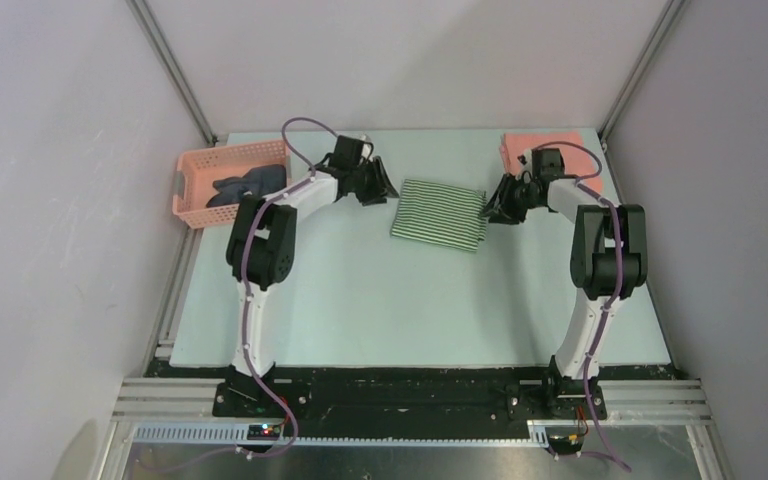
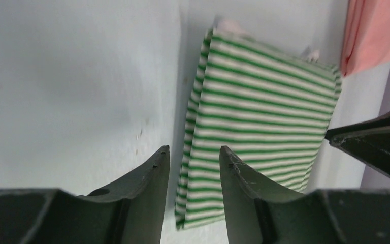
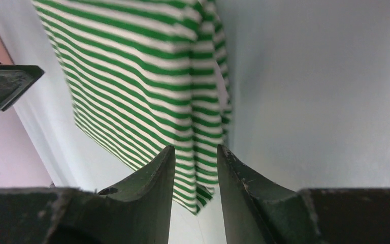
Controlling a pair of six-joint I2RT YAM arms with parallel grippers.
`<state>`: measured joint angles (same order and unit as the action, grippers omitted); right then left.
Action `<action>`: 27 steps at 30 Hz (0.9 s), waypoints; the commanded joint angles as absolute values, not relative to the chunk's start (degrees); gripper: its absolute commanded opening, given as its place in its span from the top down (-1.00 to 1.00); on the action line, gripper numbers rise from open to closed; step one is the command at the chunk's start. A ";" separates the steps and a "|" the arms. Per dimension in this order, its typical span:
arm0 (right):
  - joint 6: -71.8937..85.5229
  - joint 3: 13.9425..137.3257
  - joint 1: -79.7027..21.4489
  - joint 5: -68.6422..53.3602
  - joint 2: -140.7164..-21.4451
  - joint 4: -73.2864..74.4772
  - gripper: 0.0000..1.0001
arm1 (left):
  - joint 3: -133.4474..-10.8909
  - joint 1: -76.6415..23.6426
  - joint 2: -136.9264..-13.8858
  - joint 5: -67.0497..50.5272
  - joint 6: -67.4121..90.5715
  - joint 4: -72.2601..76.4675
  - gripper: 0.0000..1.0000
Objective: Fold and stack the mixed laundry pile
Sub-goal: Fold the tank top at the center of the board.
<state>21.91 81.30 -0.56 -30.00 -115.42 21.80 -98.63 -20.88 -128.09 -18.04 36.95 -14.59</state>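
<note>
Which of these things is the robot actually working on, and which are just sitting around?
Part of the job:
- striped garment, folded flat between the arms
- salmon-pink shirt, far right corner of the table

Just lying about:
- dark garment, bundled in the basket
- pink basket, far left corner
- table

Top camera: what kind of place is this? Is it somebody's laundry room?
More likely a robot lab test cell than a home. A left arm and right arm are bolted at a pale table, metal frame rails edge plain walls, and a folded striped shirt lies there.
</note>
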 commanded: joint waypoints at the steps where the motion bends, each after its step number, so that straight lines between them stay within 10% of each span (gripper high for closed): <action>1: 20.18 76.67 -0.45 -29.27 -112.22 22.41 0.20 | -92.52 -22.53 -120.23 -19.49 33.05 -14.21 0.09; 8: 20.31 73.96 -0.48 -30.42 -114.13 20.95 0.26 | -87.63 -24.29 -118.86 -17.53 32.31 -14.16 0.12; 17: 24.04 66.25 -0.53 -31.38 -110.24 15.25 0.98 | -85.76 -24.28 -120.19 -17.14 32.79 -14.16 0.18; 27: 33.98 57.78 -3.70 -31.60 -106.67 5.82 0.94 | -81.69 -24.43 -118.90 -16.20 32.92 -14.10 0.22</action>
